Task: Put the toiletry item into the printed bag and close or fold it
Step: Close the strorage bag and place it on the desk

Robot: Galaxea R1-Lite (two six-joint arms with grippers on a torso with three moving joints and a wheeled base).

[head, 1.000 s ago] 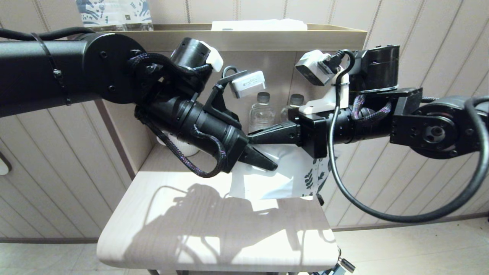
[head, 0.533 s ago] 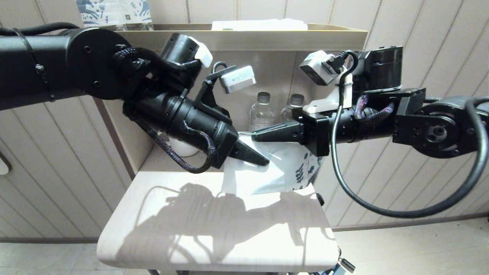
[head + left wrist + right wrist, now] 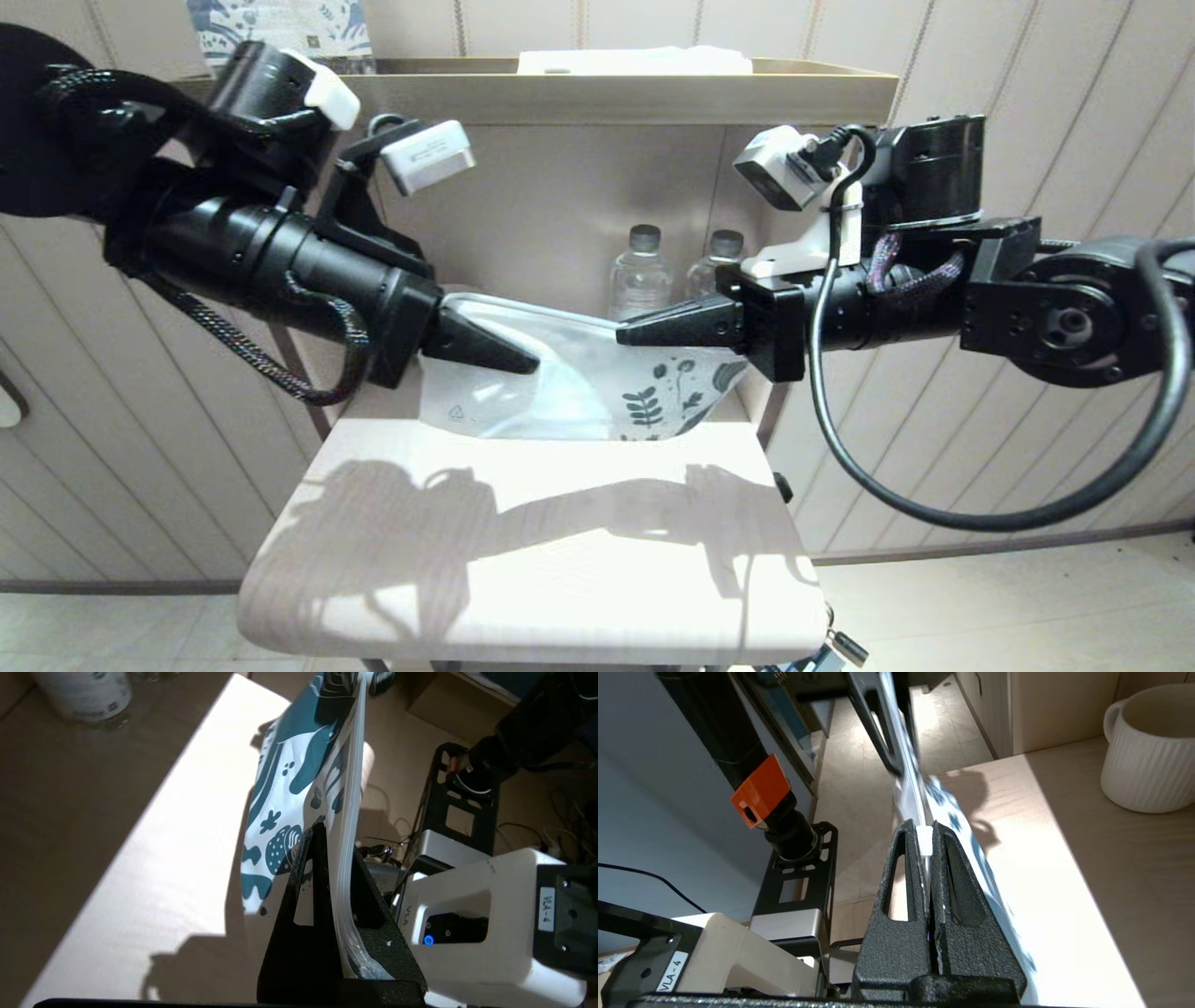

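right gripper (image 3: 624,333) pinched the white zip slider (image 3: 924,841) at 3 o'clock; left gripper (image 3: 532,364) clamped the printed bag (image 3: 560,383) top at 9; best kept taut

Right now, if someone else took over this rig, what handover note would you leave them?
Left tool: shut on the printed bag's top edge, left end.
Right tool: shut on the white zip slider at the same edge.
Bag: held between both arms, above the table.
Toothbrush: not visible; cannot tell whether it is inside.
Left to do: confirm the zip is closed, then set the bag down.
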